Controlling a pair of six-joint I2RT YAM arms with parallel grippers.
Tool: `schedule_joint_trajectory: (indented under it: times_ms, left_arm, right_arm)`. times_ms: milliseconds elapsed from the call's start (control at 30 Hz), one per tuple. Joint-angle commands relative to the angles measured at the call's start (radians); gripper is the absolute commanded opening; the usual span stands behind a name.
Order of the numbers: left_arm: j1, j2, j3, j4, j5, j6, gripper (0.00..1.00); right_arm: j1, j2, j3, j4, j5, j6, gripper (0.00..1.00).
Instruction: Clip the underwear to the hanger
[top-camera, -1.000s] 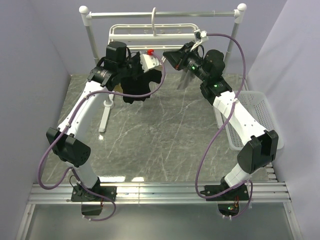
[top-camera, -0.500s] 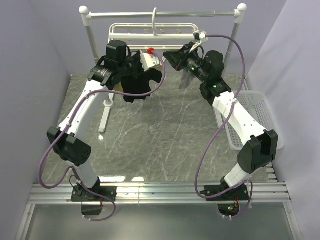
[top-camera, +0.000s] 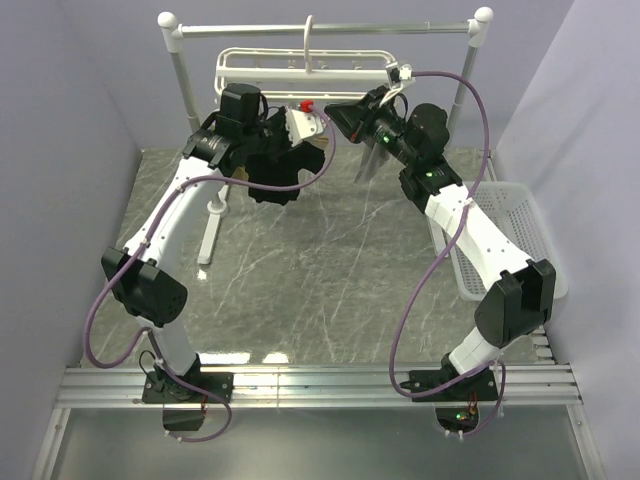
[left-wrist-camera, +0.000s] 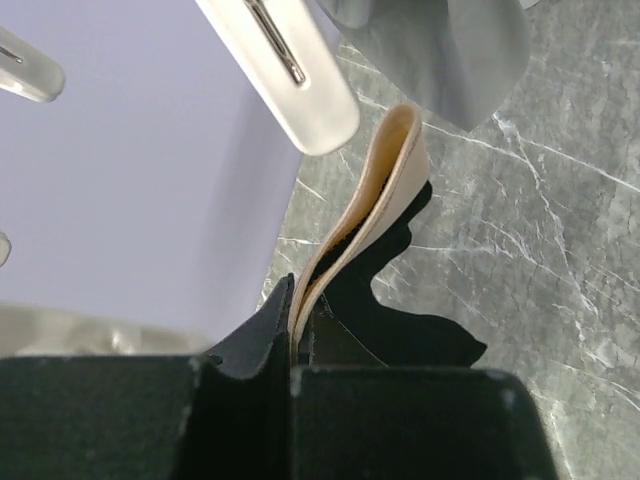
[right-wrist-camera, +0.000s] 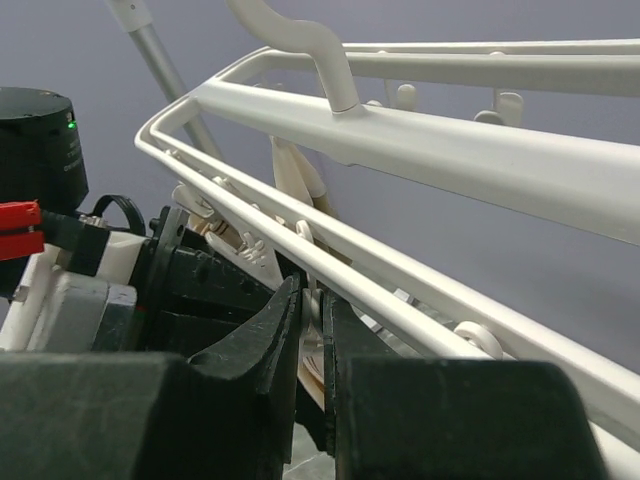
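The white hanger (top-camera: 300, 62) hangs from the rail at the back, with its rails close in the right wrist view (right-wrist-camera: 420, 150). My left gripper (top-camera: 318, 138) is shut on the tan waistband (left-wrist-camera: 385, 175) of the black underwear (top-camera: 275, 170) and holds it just under the hanger's clips (left-wrist-camera: 300, 70). The black fabric (left-wrist-camera: 400, 310) droops below the jaws. My right gripper (top-camera: 338, 112) sits to the right of the left one. Its jaws (right-wrist-camera: 312, 300) are closed on one dangling white clip (right-wrist-camera: 318, 330) under the front rail.
A metal rail with white posts (top-camera: 330, 28) carries the hanger. A grey garment (top-camera: 368, 160) hangs from the hanger beside the right gripper and shows in the left wrist view (left-wrist-camera: 440, 50). A white basket (top-camera: 520, 235) stands at the right. Purple walls close in behind and at both sides.
My left arm has moved down slightly, carrying the underwear with it. The right gripper has stayed at the hanger.
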Motion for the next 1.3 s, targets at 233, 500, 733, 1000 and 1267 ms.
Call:
schedule_joint_trajectory:
  times_ms: [233, 500, 733, 1000, 1267]
  left_arm:
    - [-0.004, 0.008, 0.1, -0.002, 0.044, -0.023, 0.0]
    - [-0.003, -0.001, 0.108, -0.001, 0.061, -0.028, 0.0]
    - [-0.004, 0.007, 0.12, -0.008, 0.064, -0.042, 0.0]
    - [-0.003, 0.028, 0.134, -0.028, 0.059, -0.036, 0.0]
    - [-0.004, 0.025, 0.118, -0.022, 0.055, -0.033, 0.0]
  right_arm:
    - [0.005, -0.024, -0.045, -0.023, -0.065, -0.057, 0.0]
    - [0.005, -0.027, -0.047, -0.025, -0.04, -0.076, 0.0]
    - [0.005, -0.032, -0.058, -0.014, -0.054, -0.076, 0.0]
    - [0.002, -0.049, -0.084, 0.033, -0.103, -0.053, 0.0]
    - [-0.006, -0.047, -0.082, 0.036, -0.112, -0.045, 0.0]
